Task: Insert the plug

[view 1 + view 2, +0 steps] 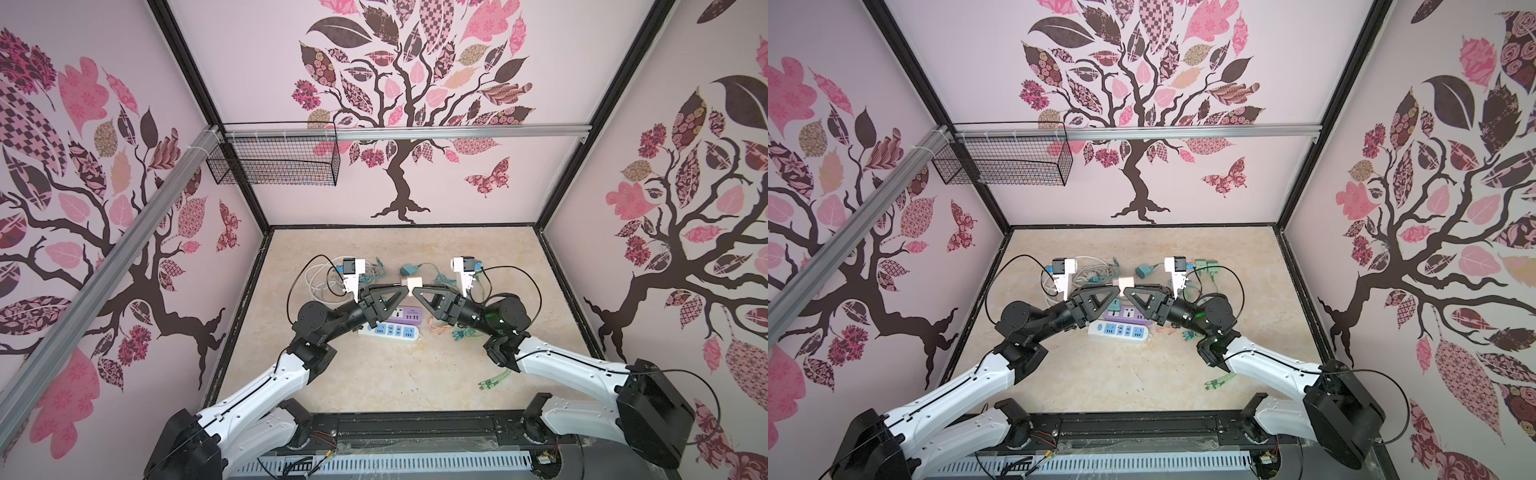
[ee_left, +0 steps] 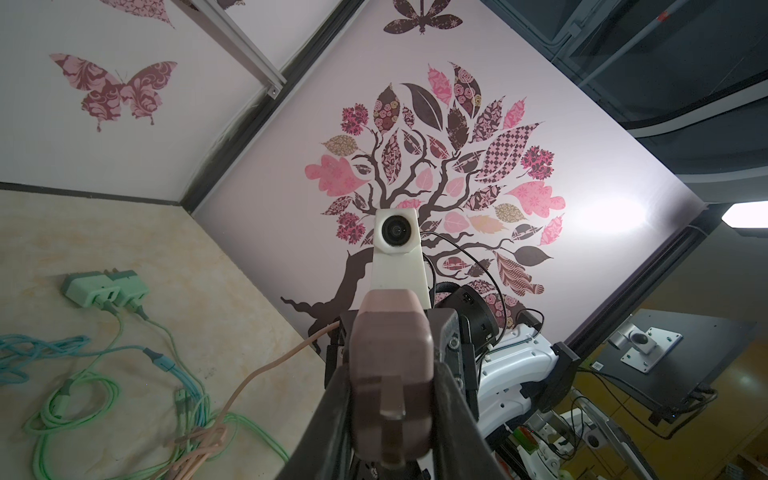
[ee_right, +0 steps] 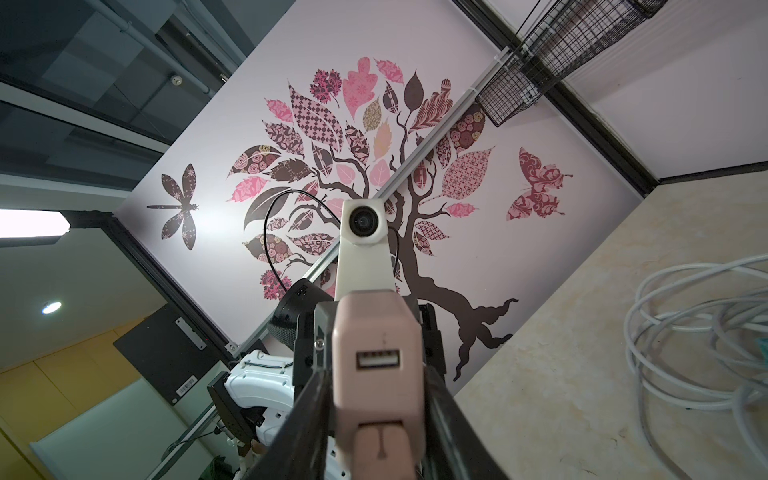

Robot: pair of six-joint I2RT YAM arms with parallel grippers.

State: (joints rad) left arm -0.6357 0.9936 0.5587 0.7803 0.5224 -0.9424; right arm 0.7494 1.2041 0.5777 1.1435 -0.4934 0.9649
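On the table (image 1: 374, 386), nearest us, loose green cable ends (image 1: 492, 382) lie well to the right of the purple power strip (image 1: 401, 314) and in front of it. A white-and-blue power strip (image 1: 390, 332) lies just in front of the purple one. Above the purple strip's far edge we see the pink plug (image 1: 414, 286) held in the air. The left pincer (image 1: 404, 287), nearly closed, clamps it. The right pincer (image 1: 420, 289) flanks it from the opposite side; we cannot tell whether its fingers press on it. The plug's USB port (image 3: 378, 359) faces the right wrist camera. Beyond the purple strip lies a teal charger (image 1: 409, 271), and beyond it to the left a white cable coil (image 1: 320, 278).
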